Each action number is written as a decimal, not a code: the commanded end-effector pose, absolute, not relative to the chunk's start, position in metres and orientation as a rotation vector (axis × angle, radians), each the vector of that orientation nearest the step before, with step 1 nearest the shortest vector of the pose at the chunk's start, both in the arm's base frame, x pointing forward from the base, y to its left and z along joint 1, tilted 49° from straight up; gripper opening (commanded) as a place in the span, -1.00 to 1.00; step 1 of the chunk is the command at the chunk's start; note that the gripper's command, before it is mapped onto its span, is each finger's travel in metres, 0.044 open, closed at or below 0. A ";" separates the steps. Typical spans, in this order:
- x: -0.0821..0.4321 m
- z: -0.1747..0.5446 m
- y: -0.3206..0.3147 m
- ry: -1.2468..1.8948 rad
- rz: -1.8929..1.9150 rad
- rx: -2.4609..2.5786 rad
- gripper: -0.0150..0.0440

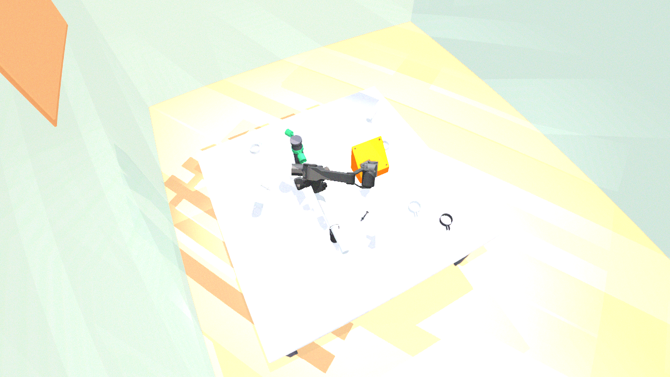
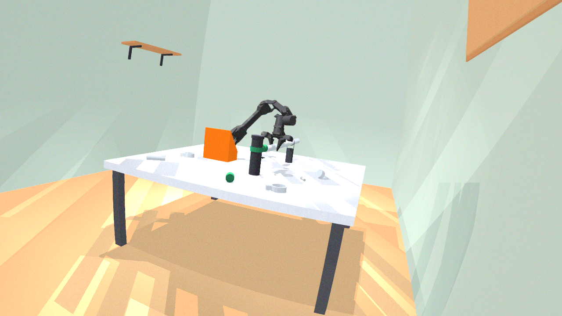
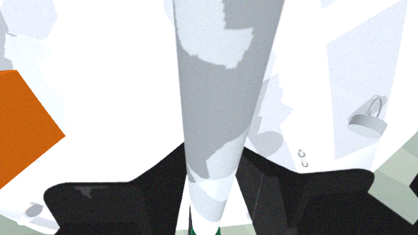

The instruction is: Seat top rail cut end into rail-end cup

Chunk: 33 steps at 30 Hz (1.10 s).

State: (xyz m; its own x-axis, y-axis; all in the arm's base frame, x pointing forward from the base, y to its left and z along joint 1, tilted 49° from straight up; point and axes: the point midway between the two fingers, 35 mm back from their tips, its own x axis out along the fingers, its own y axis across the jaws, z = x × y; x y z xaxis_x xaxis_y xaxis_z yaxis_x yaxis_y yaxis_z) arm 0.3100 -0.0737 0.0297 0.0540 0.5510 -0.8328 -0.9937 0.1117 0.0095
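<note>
The white rail (image 1: pixel 321 209) (image 2: pixel 286 144) (image 3: pixel 222 98) runs nearly level through the wire loop above the short black post (image 1: pixel 333 235) (image 2: pixel 289 156). The big black post (image 2: pixel 254 164) carries the green brace band (image 1: pixel 294 151) (image 2: pixel 256 149) just below its cap (image 1: pixel 296 139) (image 2: pixel 257 136). The green cup (image 1: pixel 302 157) (image 2: pixel 264 148) faces the rail. The rail's cut end is at the cup, in line with it; how deep it sits is hidden. My gripper (image 2: pixel 274 147) (image 3: pixel 208 145) is shut on the rail near that end, one finger on each side.
An orange box (image 1: pixel 370 152) (image 2: pixel 217 144) (image 3: pixel 23 130) stands beside the arm's base. A loose green cup (image 1: pixel 289 132) (image 2: pixel 229 177) lies near the big post. A grey ring (image 2: pixel 279 190), a grey loop cap (image 2: pixel 321 174) (image 3: pixel 367 125) and a black ring (image 1: pixel 446 225) also lie on the table.
</note>
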 end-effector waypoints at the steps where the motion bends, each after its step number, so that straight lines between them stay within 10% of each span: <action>1: 0.310 0.028 -0.073 0.802 1.334 -0.706 -0.49; 33: 0.312 0.029 -0.087 0.802 1.337 -0.705 -0.49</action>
State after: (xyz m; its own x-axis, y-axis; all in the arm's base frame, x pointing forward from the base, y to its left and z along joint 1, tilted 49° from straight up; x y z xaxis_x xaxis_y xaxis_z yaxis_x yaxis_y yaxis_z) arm 0.3111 -0.0807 0.0312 0.0467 0.5612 -0.8263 -0.9945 0.1041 0.0146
